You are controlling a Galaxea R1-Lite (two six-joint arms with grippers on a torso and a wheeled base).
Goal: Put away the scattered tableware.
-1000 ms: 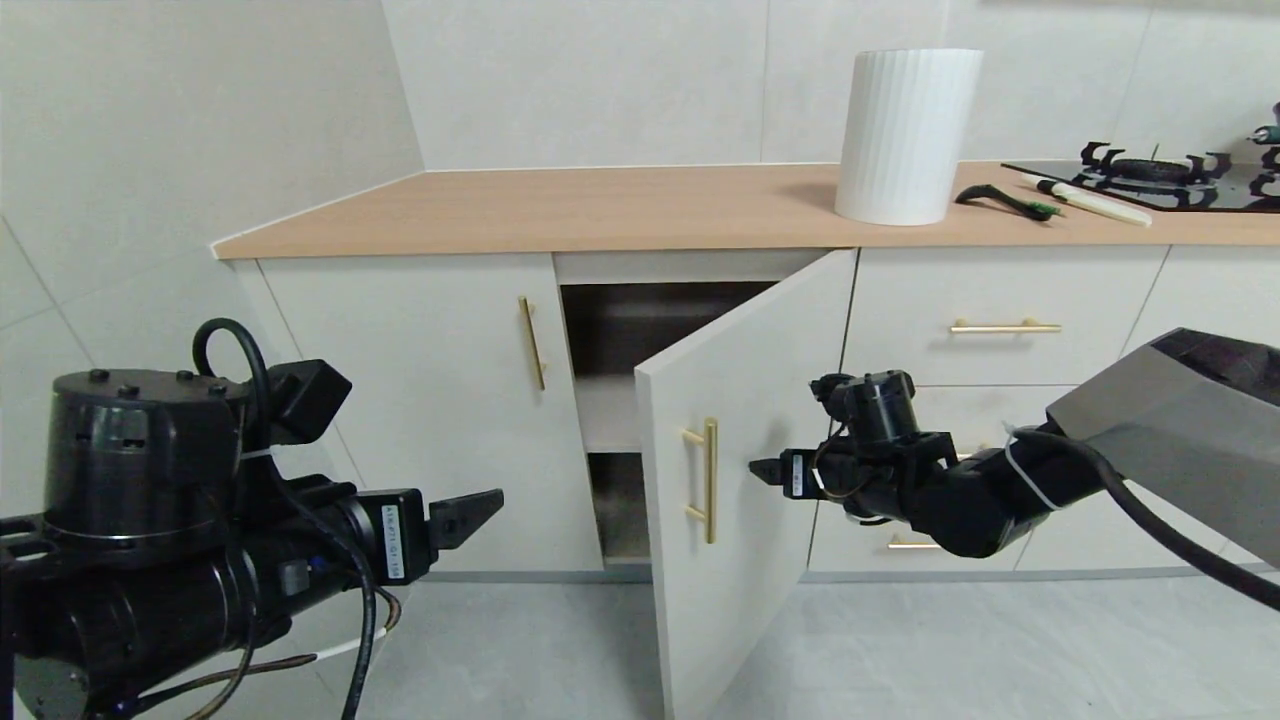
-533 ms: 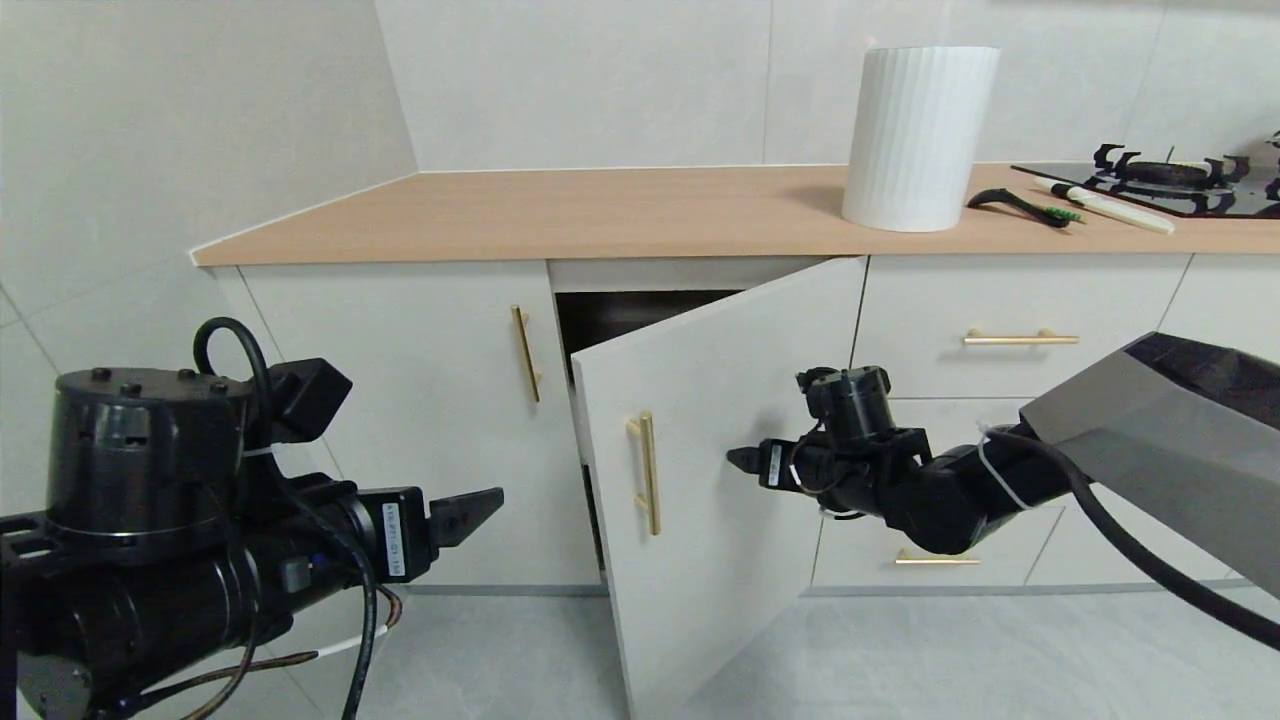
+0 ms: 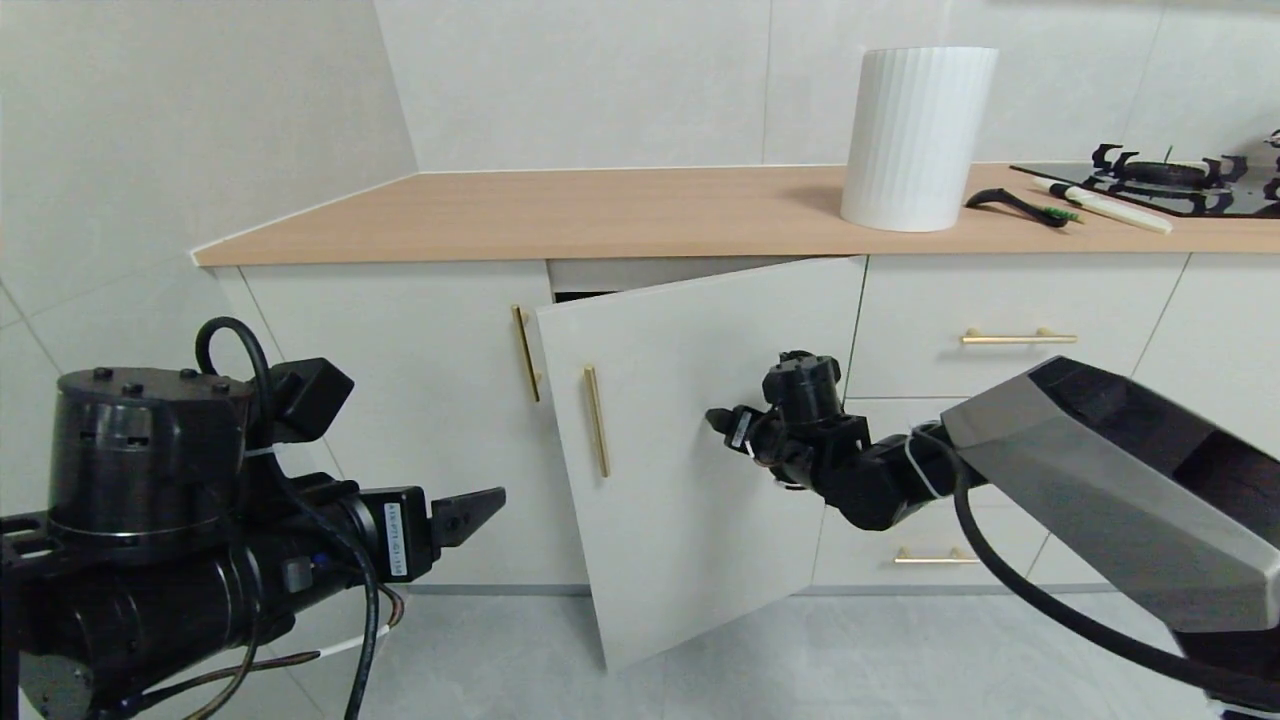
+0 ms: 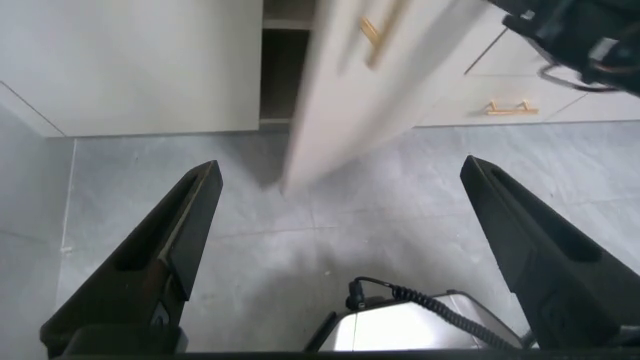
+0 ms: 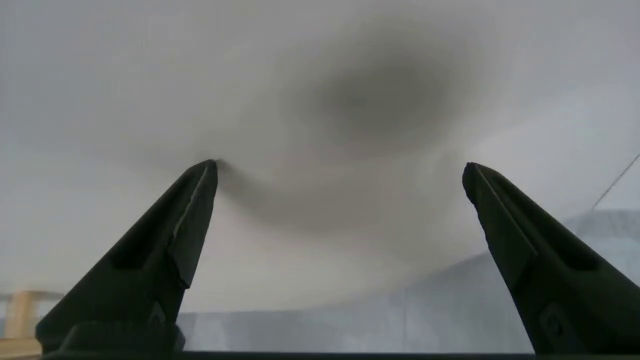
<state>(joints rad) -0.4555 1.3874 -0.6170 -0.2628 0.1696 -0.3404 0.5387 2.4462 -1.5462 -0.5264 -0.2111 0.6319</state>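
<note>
Closing the cupboard door (image 3: 660,500) — right hand (image 3: 722,425) set on it
The door hangs ajar; I judge the next move to be a steady push until it seats. The right hand is spread wide and empty, tips against the door's face. Left hand (image 3: 470,510) is spread too, empty, near left. Two utensils (image 3: 1010,203) lie on the counter (image 3: 600,210), far right

Left wrist label (image 3: 397,541), right wrist label (image 3: 740,433), print on both too small to read

Your right gripper (image 5: 338,167) has its fingers spread wide, tips close up to the white cabinet door (image 5: 330,60) — a bit of gold handle (image 5: 15,310) peeks in beside one finger.
</note>
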